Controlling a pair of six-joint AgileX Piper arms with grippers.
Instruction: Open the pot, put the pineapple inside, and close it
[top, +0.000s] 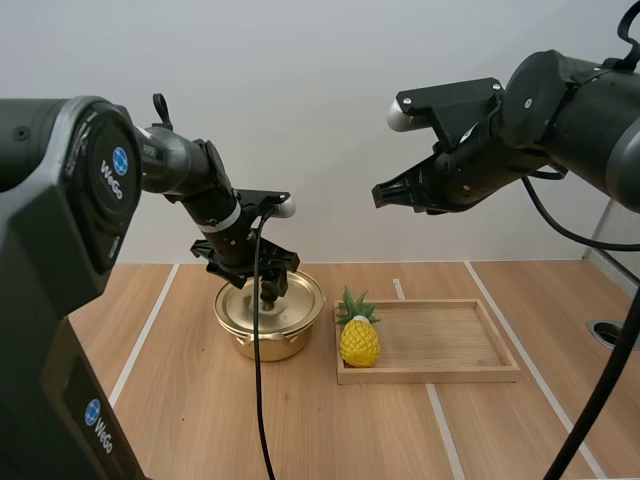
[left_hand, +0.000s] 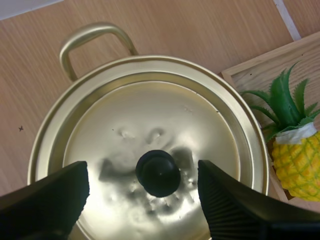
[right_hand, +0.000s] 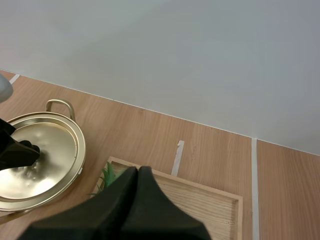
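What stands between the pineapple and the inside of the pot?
The lid: it sits closed on the pot. The open left gripper straddles its knob. The pineapple stands in the wooden tray beside the pot.

Black arms (top: 180, 165), round blue logos (top: 120, 160), one white band (top: 232, 215), ribbed black fingers (left_hand: 235, 205)

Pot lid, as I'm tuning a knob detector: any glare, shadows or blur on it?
Left wrist view: the lid shines bright gold, with dark smeared reflections around the black knob. Right wrist view: a pale glare patch on the lid. High view: only a soft gleam.
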